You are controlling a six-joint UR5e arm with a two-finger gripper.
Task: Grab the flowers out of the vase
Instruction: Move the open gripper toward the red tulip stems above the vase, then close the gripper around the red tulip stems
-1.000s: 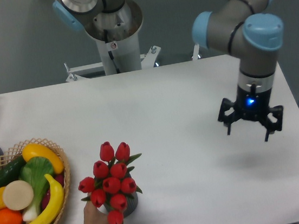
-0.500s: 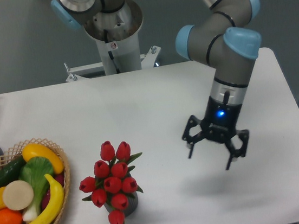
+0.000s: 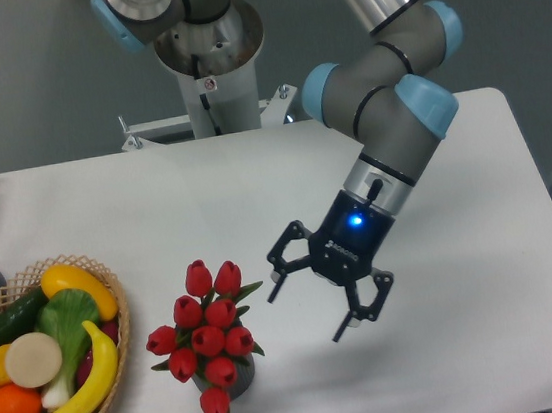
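Flowers (image 3: 208,338) upright in the vase (image 3: 239,378) at the table's (image 3: 255,199) front left, untouched, with the gripper (image 3: 309,310) now just to their right.

Over the last second the arm has swung in from the far right edge of the table, tilting as it came, and the hand that was steadying the vase is gone. The fingers are spread wide, grasping nothing, one tip near the bunch's right leaf. Approach looks nearly finished; closing on the stems comes next. A basket (image 3: 105,278) of produce sits well to the left.
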